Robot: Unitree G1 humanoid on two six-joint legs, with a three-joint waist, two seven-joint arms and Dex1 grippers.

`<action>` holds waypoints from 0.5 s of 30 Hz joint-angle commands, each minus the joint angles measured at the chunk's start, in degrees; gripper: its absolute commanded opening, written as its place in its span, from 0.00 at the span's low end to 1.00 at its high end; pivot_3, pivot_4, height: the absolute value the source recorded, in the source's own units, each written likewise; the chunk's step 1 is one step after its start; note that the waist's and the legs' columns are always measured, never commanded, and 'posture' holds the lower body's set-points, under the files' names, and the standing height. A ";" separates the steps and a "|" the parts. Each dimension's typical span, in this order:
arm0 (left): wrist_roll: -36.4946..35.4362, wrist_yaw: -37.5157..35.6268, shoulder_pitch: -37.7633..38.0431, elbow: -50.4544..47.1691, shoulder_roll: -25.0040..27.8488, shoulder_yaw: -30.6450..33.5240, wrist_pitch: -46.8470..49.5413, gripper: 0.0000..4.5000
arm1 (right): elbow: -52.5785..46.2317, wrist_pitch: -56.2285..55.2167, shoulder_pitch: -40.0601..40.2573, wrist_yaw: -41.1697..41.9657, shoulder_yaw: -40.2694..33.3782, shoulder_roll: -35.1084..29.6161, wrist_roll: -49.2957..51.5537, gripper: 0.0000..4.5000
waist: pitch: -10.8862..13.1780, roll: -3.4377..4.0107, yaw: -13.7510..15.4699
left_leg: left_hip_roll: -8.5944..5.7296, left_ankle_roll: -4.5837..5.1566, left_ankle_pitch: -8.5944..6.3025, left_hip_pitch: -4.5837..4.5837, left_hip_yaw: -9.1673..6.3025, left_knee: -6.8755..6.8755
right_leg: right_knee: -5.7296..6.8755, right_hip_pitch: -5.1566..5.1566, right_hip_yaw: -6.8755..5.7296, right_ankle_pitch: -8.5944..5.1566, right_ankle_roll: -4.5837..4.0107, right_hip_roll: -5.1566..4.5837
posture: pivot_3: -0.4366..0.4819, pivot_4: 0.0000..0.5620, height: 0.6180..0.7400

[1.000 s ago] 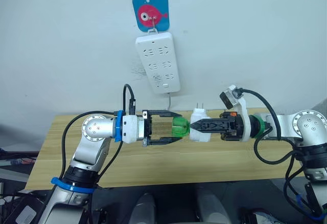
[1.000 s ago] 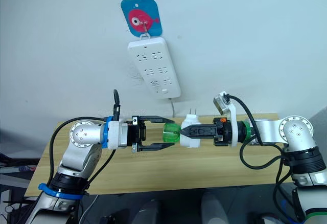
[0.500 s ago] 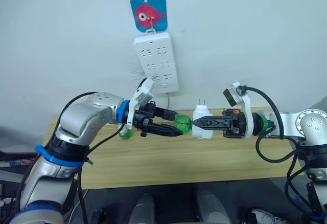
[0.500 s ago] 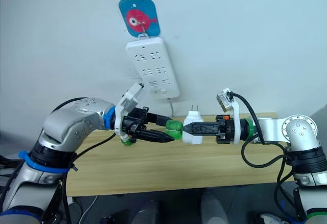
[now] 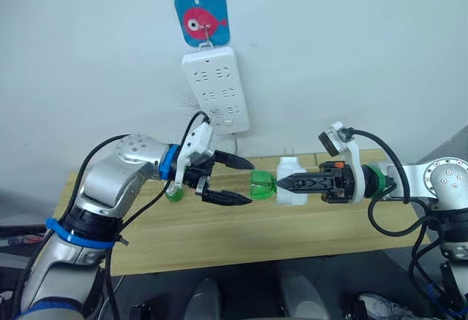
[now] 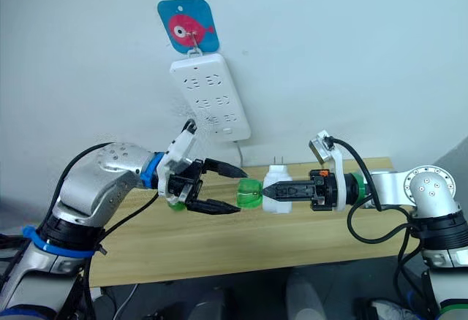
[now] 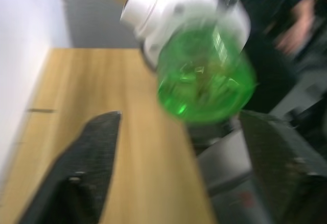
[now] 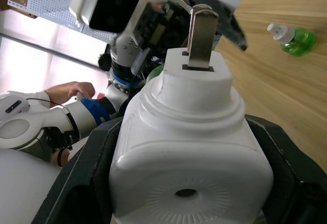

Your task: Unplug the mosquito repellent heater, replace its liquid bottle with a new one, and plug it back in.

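The mosquito repellent heater (image 5: 291, 191) is a small white unit held above the table, prongs (image 8: 202, 29) up, with my right gripper (image 5: 287, 183) shut on its sides. A green liquid bottle (image 5: 262, 186) sticks out of it sideways toward my left gripper (image 5: 247, 183). That gripper is open, with one finger above and one below the bottle's base, not touching it. The left wrist view shows the bottle (image 7: 204, 81) between and beyond its fingers (image 7: 92, 157). A second green bottle (image 5: 173, 193) with a white cap (image 8: 278, 28) stands on the table behind my left wrist.
A long white power strip (image 5: 216, 90) hangs on the wall from a blue fish hook (image 5: 201, 17), above and left of the heater. The wooden table (image 5: 219, 240) runs under both arms. A person's hand (image 8: 69, 92) shows beyond the table.
Half a second ago my left gripper was closed around the green bottle; now it has opened and drawn back slightly. My right gripper still holds the heater in about the same place. The camera has shifted.
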 commanded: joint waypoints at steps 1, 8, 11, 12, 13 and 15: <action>2.79 1.68 3.69 -0.56 -2.98 3.46 -12.56 1.00 | -0.27 0.14 -0.54 0.44 -1.17 0.19 1.60 0.68 | 0.00 0.00 0.38 | -0.01 0.01 0.00 0.00 0.00 -0.01 | -0.01 0.00 0.00 0.00 0.00 -0.01 | 0.34 0.33 0.95; 6.57 4.18 9.59 1.01 -9.77 6.48 -36.28 1.00 | 0.06 0.25 -0.73 -0.12 -1.41 0.64 1.45 0.68 | 0.00 0.00 1.38 | -0.02 0.00 0.00 -0.04 -0.02 0.04 | -0.01 0.00 -0.02 0.02 -0.01 -0.06 | 0.34 0.33 0.95; 7.01 4.46 9.91 1.29 -10.37 6.03 -40.05 1.00 | 0.08 0.19 -0.83 -0.31 -1.37 0.80 1.42 0.68 | 0.00 0.00 1.57 | -0.02 0.01 0.00 -0.02 -0.01 0.06 | 0.01 0.01 -0.02 0.04 -0.01 -0.05 | 0.34 0.33 0.95; 7.22 4.56 9.81 1.47 -10.46 5.64 -40.79 1.00 | 0.06 0.15 -0.87 -0.39 -1.35 0.87 1.44 0.68 | 0.00 0.00 1.59 | -0.02 0.00 0.00 -0.02 -0.01 0.07 | 0.01 0.01 -0.02 0.05 0.00 -0.05 | 0.34 0.33 0.95; 7.64 4.63 9.53 1.71 -10.74 4.96 -41.56 1.00 | -0.01 0.08 -0.91 -0.53 -1.30 0.98 1.51 0.68 | 0.00 0.00 1.59 | -0.03 0.00 0.00 -0.03 -0.01 0.07 | 0.01 0.01 -0.02 0.06 0.01 -0.05 | 0.34 0.33 0.95; 8.50 4.56 9.12 2.10 -10.92 3.98 -42.75 0.96 | -0.13 0.04 -0.95 -0.73 -1.26 1.12 1.58 0.68 | 0.00 0.00 1.59 | -0.03 0.01 0.00 -0.03 -0.01 0.07 | 0.01 0.01 -0.02 0.06 0.01 -0.05 | 0.34 0.33 0.95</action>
